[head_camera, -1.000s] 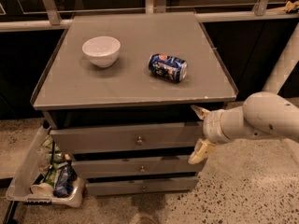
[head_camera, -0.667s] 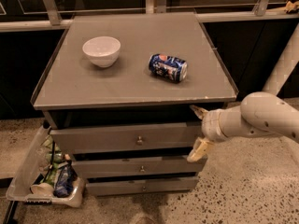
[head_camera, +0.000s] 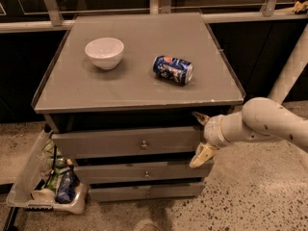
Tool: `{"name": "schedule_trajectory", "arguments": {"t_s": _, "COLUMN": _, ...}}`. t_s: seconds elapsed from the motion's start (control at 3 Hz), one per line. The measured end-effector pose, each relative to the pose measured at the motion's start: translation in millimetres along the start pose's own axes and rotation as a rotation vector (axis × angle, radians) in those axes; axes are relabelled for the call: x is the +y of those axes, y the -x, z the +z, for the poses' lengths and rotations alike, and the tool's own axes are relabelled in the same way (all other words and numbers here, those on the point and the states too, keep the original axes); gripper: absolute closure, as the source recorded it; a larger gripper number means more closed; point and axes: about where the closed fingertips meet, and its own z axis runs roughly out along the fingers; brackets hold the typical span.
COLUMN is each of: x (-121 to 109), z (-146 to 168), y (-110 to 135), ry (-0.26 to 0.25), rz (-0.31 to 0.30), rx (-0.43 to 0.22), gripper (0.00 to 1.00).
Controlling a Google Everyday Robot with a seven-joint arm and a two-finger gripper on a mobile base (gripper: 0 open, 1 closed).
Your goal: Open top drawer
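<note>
The top drawer (head_camera: 115,142) is the tallest grey front under the cabinet top, with a small round metal knob (head_camera: 143,145) at its centre. It stands slightly out from the cabinet, with a dark gap above it. My gripper (head_camera: 200,137) is at the drawer front's right end, on the end of my white arm (head_camera: 269,124) coming in from the right. Its fingers (head_camera: 201,156) are spread apart, one above and one below, and hold nothing.
A white bowl (head_camera: 104,52) and a blue can on its side (head_camera: 173,70) lie on the cabinet top (head_camera: 134,88). Two slimmer drawers (head_camera: 144,173) sit below. A clear bin of bottles (head_camera: 48,186) stands on the floor at the left. A white pole (head_camera: 291,66) is at the right.
</note>
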Motion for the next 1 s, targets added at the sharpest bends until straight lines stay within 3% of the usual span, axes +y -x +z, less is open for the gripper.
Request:
{"name": "schedule_trajectory", "arguments": {"t_s": 0.33, "x": -2.3, "z": 10.4, "y": -2.8, "ry": 0.007, "rz": 0.004, "rx": -0.009, "gripper": 0.0}}
{"name": "schedule_trajectory", "arguments": {"t_s": 1.0, "x": -2.2, "z": 10.7, "y": -2.9, "ry": 0.007, "rz": 0.004, "rx": -0.01, "gripper": 0.41}}
